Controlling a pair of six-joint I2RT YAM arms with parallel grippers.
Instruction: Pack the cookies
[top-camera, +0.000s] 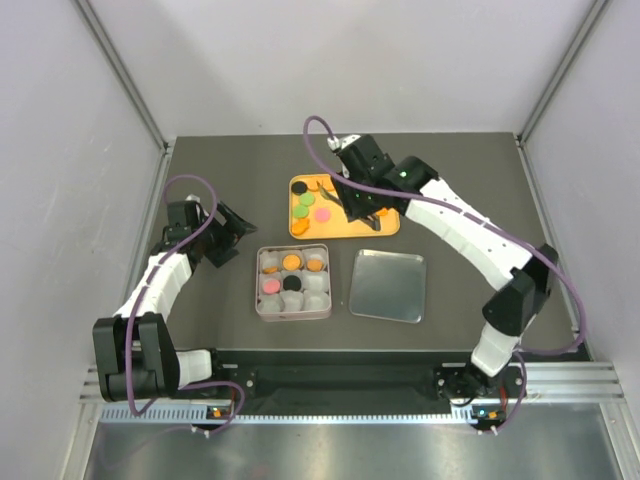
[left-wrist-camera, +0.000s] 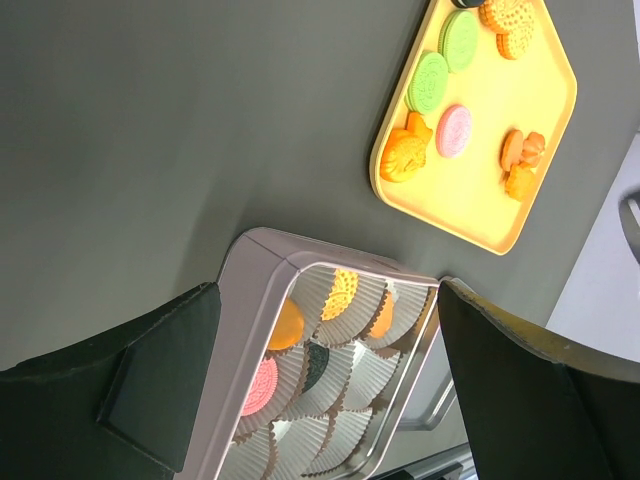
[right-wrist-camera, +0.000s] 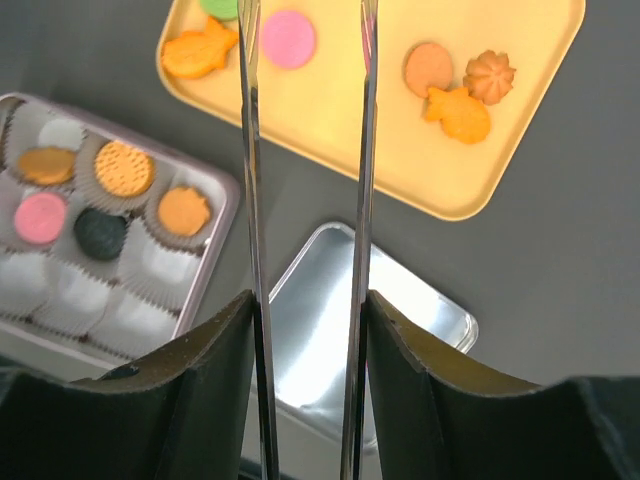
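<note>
Your right claw (right-wrist-camera: 305, 325) is clamped on a pair of metal tongs (right-wrist-camera: 252, 200), with one black finger pressed against each blade. The blades run side by side with a gap between them, up to the top edge of the wrist view. Their tips leave the frame there, so you cannot tell whether they grip anything. Behind the blades, across the top of that view, lies the yellow tray (right-wrist-camera: 340, 110) with loose cookies (right-wrist-camera: 288, 38) on it: pink, green and several orange. Below the tray, at lower centre, sits the silver lid (right-wrist-camera: 420, 310). At the left is the tin (right-wrist-camera: 228, 195), where five cookies lie in white paper cups (right-wrist-camera: 150, 265): three orange, one pink, one black. Your left claw (left-wrist-camera: 325, 330) stands wide apart with nothing between its fingers. In the top view it is at centre left, near the tin's upper left corner.
</note>
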